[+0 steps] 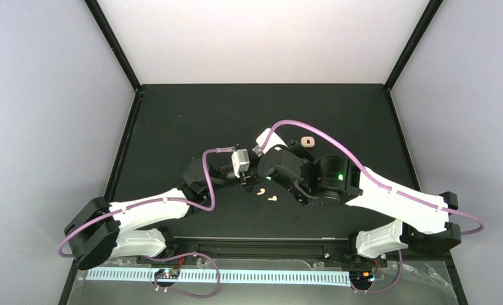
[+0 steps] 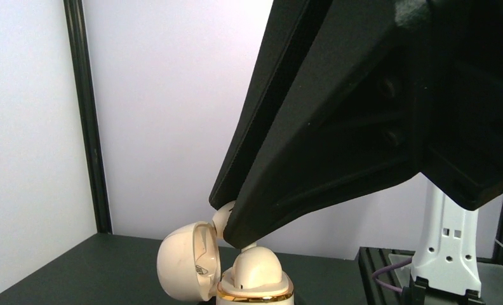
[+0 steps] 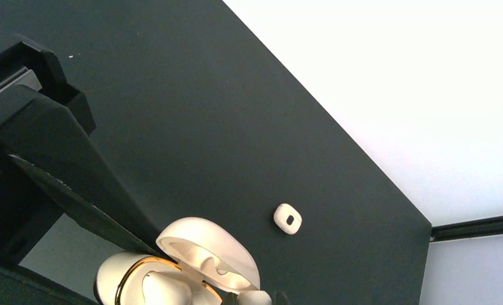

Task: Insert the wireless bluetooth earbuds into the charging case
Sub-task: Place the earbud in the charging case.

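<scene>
Both arms reach inward and meet low over the middle of the table (image 1: 173,127). The right gripper is closed on the base of the open charging case (image 2: 255,289), while the left gripper slants down over it, pinching an earbud (image 2: 222,215) just above the case. Two loose earbuds (image 1: 260,190) lie nearby

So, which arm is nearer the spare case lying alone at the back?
Right. The right arm lies close beside the spare case, on its near left side. The left arm ends well to its left, at the open case.
</scene>
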